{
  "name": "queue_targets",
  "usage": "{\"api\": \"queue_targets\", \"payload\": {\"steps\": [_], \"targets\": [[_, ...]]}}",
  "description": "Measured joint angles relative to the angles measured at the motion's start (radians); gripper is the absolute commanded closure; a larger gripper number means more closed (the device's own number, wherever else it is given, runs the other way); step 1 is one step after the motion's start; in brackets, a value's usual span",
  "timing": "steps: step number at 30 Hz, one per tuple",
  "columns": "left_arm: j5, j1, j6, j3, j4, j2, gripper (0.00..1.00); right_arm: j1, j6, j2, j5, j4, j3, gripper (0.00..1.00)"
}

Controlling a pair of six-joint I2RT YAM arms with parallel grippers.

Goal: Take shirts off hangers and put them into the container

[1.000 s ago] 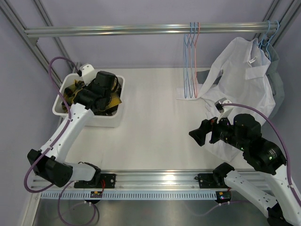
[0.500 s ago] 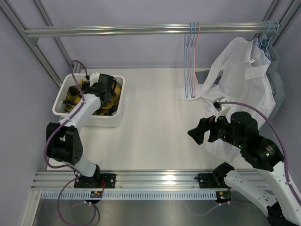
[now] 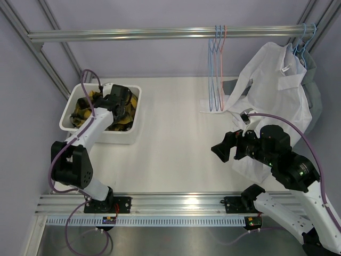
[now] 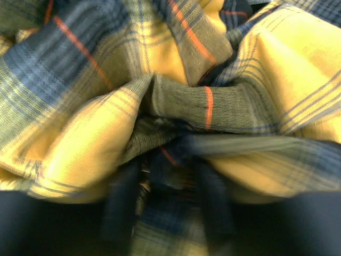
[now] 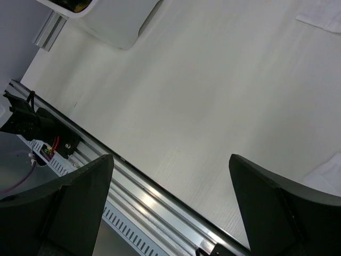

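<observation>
The right gripper, jaws wide apart and empty, points away from the white shirt, which drapes behind it from rail toward table, seemingly under this nearer arm.
</observation>
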Motion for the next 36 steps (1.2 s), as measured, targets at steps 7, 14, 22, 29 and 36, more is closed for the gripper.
{"api": "queue_targets", "payload": {"steps": [7,14,22,29,36], "targets": [[0.024,0.002,0.021,0.016,-0.109,-0.191,0.11,0.000,-0.001,-0.002,0.000,-0.001,0.011,0.00],[0.073,0.004,0.042,0.106,-0.200,-0.345,0.01,0.000,-0.023,-0.015,0.006,-0.024,0.069,0.01],[0.212,0.003,0.123,0.116,-0.278,-0.643,0.01,0.000,-0.042,-0.089,0.153,-0.055,0.112,0.01],[0.229,0.004,0.172,0.005,-0.341,-1.020,0.01,0.000,-0.048,-0.216,0.336,-0.075,0.117,0.01],[0.166,0.005,0.162,-0.040,-0.461,-1.212,0.01,0.000,-0.068,-0.314,0.495,-0.093,0.120,0.01]]}}
